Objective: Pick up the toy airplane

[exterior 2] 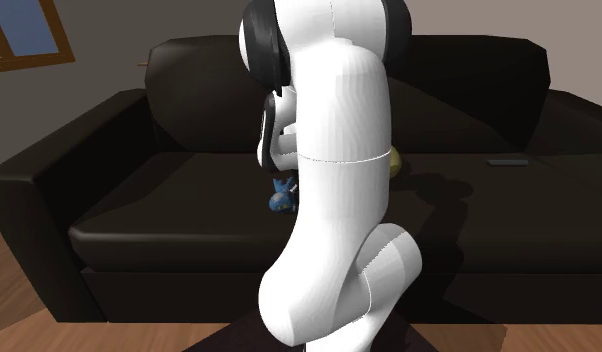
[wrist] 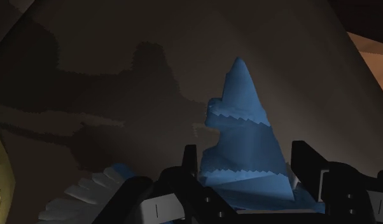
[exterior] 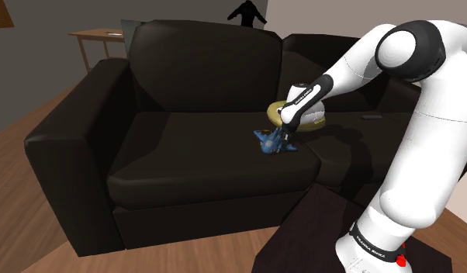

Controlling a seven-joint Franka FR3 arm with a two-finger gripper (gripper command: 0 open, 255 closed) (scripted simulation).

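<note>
We judge small blue toy airplane [wrist: 242, 114] light, rigid, pointy; black gripper [wrist: 246, 153] spread astride its body, pinch mid-body

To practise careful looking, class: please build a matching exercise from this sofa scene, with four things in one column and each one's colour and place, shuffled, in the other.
Things
1. toy airplane
2. sofa
3. side table
4. yellowish object

Colour and place
a. brown, standing behind the sofa's arm
b. blue, lying on the seat between the open fingers of the gripper
c. olive-yellow, on the seat just behind the arm's wrist
d. black, carrying the toy on its seat

Pairs: 1-b, 2-d, 3-a, 4-c
</note>
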